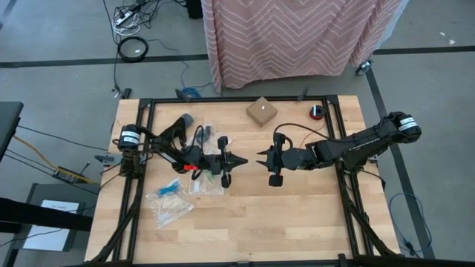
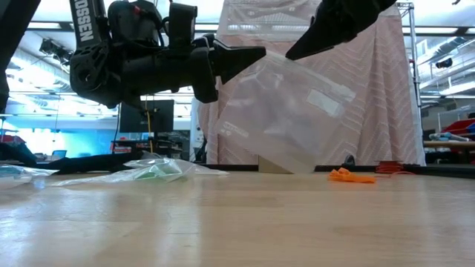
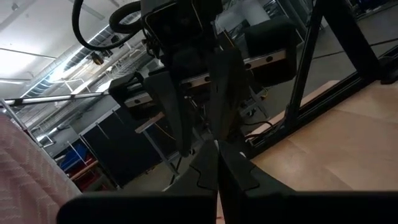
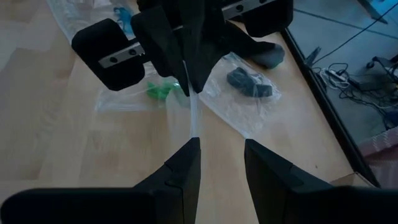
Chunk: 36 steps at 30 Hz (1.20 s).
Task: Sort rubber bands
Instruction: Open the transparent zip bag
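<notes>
The left gripper is clamped on a clear bag above the table, the right gripper apparently apart, orange rubber bands lying beyond (low view).

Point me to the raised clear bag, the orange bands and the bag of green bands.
Clear bag (image 2: 286,111), low view, middle of its hanging panel.
Orange bands (image 2: 350,176), low view, centre of the pile on the table.
Green-band bag (image 4: 163,91), right wrist view, on the green bands inside.
</notes>
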Available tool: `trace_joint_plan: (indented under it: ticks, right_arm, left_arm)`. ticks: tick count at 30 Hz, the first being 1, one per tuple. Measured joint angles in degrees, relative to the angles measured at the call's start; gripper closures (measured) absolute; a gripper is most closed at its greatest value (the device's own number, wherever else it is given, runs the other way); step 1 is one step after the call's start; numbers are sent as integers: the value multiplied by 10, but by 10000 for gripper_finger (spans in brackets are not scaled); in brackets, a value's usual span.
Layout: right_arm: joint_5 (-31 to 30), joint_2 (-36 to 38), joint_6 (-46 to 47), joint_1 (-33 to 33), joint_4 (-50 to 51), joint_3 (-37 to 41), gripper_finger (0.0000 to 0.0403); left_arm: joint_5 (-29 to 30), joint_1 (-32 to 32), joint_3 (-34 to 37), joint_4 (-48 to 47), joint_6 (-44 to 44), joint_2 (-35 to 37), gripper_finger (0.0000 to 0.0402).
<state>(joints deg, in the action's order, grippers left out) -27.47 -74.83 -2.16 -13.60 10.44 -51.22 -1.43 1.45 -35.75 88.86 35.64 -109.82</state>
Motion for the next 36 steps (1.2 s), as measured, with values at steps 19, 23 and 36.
trace_joint_plan:
  ticks: [19,23,36]
  right_arm:
    - [59,-44,2,20,-45,-1,292]
    - [-15,-59,13,20,-39,-1,294]
    - [-60,-28,16,13,-41,0,325]
  left_arm:
    - [-13,0,-23,-10,-12,0,397]
    - [-9,0,-22,-9,-12,0,397]
    - [16,0,-18,-12,-16,0,397]
